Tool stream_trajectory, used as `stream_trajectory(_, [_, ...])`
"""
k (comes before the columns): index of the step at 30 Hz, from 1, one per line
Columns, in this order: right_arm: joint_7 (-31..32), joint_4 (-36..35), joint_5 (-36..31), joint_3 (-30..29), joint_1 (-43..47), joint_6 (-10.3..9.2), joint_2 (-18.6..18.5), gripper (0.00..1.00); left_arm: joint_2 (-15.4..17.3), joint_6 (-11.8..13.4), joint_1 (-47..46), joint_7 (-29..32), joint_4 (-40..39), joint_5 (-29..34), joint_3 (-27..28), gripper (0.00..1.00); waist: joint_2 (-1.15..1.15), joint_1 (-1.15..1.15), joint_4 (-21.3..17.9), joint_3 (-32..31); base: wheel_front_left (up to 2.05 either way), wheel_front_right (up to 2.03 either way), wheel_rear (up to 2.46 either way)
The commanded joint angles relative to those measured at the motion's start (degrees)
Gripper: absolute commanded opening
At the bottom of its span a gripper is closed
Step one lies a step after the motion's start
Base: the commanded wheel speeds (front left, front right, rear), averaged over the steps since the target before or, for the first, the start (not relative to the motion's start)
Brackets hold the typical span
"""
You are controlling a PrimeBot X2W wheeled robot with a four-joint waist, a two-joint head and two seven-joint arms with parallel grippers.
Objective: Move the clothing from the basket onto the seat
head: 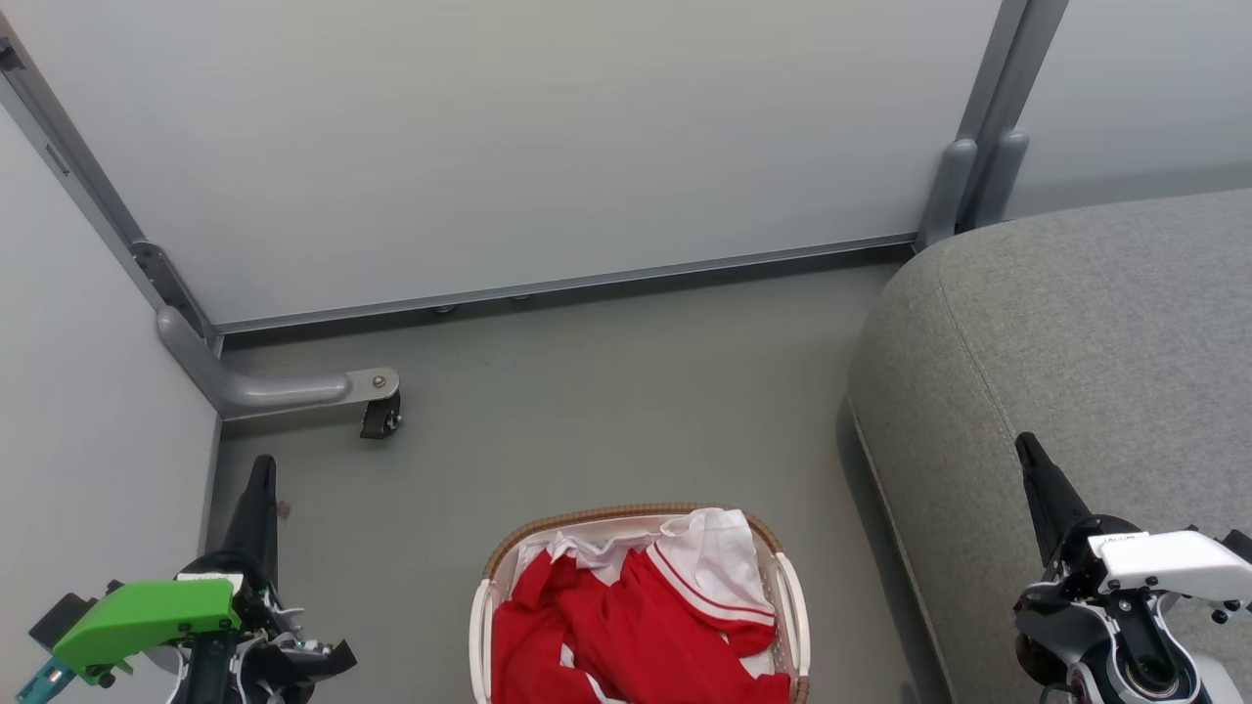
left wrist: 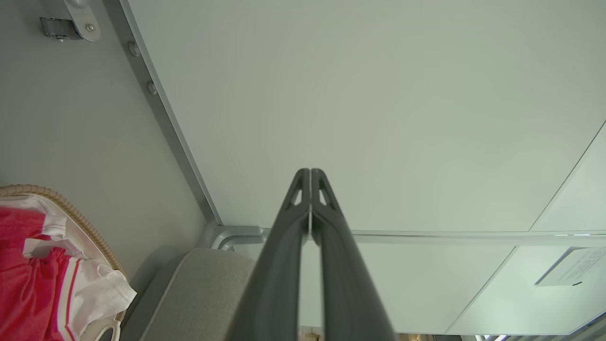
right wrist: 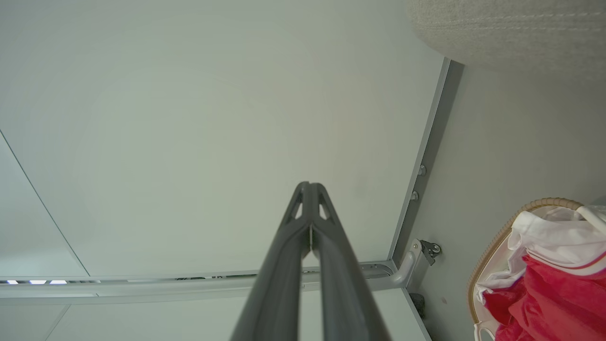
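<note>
The basket (head: 626, 515) stands on the floor at the bottom centre of the head view, cream-white with a brown woven rim. Red clothing (head: 626, 626) with white panels and striped trim fills it. The grey seat (head: 1076, 342) rises to its right. My left gripper (head: 260, 469) is shut and empty, left of the basket. My right gripper (head: 1025, 448) is shut and empty over the seat's front part. In the left wrist view my left gripper (left wrist: 310, 171) points at a pale wall, with the basket (left wrist: 71, 213) and clothing (left wrist: 28, 284) at lower left. In the right wrist view my right gripper (right wrist: 309, 184) is shut, and the clothing (right wrist: 554, 289) lies at lower right.
Pale partition panels (head: 509, 137) with grey metal frames close off the back and left. A grey bracket foot with a small black caster (head: 381, 416) juts onto the floor at back left. Open grey floor (head: 606, 391) lies between the basket and the panels.
</note>
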Motion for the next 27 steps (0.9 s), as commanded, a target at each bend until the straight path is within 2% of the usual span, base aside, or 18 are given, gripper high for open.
stream_trajectory(1, [0.17, -0.16, 0.19, -0.1, 0.58, 0.02, -0.34, 0.0, 0.27, -0.27, -0.58, 0.13, -0.09, -0.2, 0.04, 0.0, 0.0, 0.0, 0.0, 0.0, 0.0, 0.0, 0.0])
stream_trajectory(27, [0.17, -0.16, 0.19, -0.1, 0.58, 0.02, -0.34, 0.0, 0.27, -0.27, -0.59, 0.13, -0.09, -0.2, 0.04, 0.0, 0.0, 0.0, 0.0, 0.0, 0.0, 0.0, 0.0])
